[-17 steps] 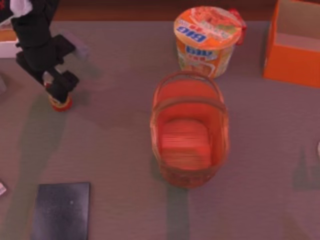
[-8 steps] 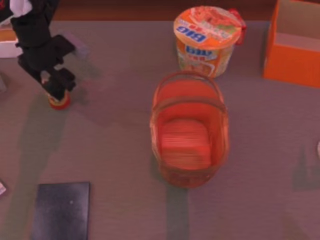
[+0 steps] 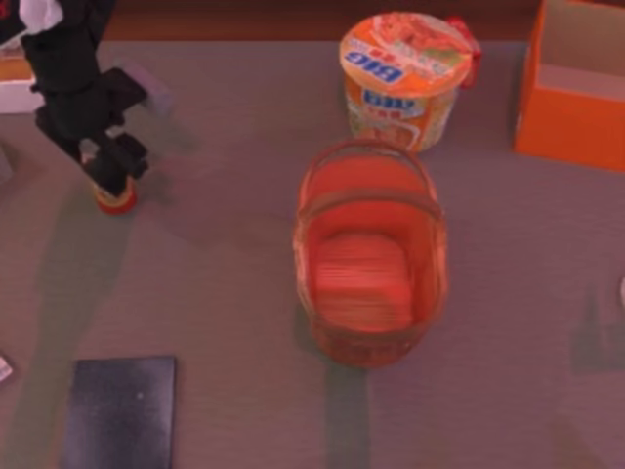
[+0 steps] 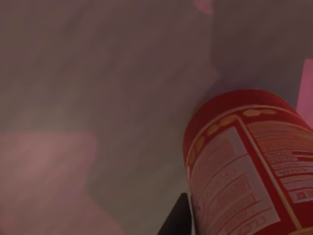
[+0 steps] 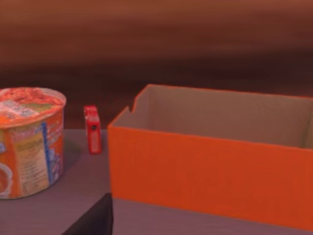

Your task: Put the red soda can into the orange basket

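The red soda can [image 3: 116, 201] stands at the table's left, mostly covered from above by my left gripper [image 3: 112, 181], which is shut on it. In the left wrist view the red soda can [image 4: 249, 166] fills the lower right, cream label showing, with one dark finger [image 4: 178, 220] pressed against its side. The orange basket [image 3: 439, 264], oval wicker with an arched handle, sits at the table's middle, well to the right of the can, with nothing inside. My right arm is out of the top view; one of its fingers [image 5: 98, 220] shows in its wrist view, holding nothing.
A large orange noodle cup [image 3: 402, 73] stands just behind the basket, with a small red pack [image 3: 471, 44] beside it. An orange cardboard box [image 3: 571, 98] sits at the back right. A dark flat slab [image 3: 122, 410] lies at the front left.
My left gripper and the can have shifted slightly left and toward the back together. The basket and everything else stayed put.
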